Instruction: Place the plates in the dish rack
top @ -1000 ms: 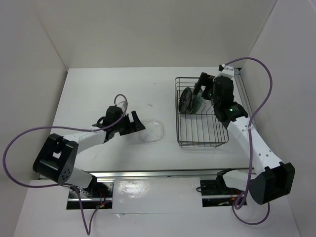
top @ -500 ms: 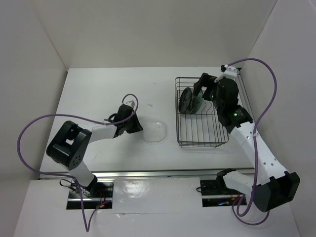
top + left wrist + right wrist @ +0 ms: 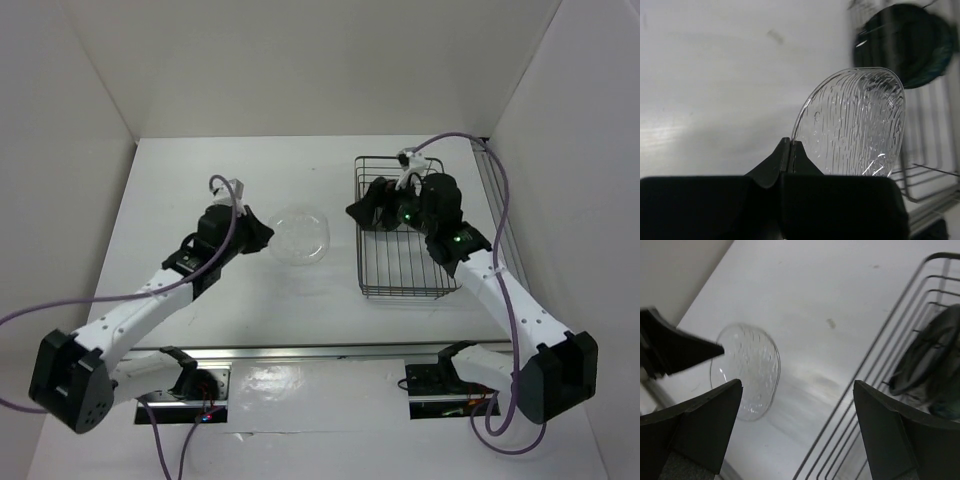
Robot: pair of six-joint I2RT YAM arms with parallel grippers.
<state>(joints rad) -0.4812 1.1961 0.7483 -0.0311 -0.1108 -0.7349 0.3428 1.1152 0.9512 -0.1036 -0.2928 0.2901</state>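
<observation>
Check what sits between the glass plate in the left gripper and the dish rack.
Nothing: just bare white table between the glass plate, pinched in the left gripper, and the dish rack. The top and right wrist views show it.

This looks like a robot test lab. Plain white walls (image 3: 300, 60) stand behind and beside the left pincer (image 3: 260, 232) and the right pincer (image 3: 365, 208), with a white table (image 3: 180, 190) under them. Purple cables (image 3: 455, 136) loop close by.

Overhead view from behind, close wrist views facing each other, sharing clear plate (image 3: 855, 125) and rack (image 3: 405, 265).
</observation>
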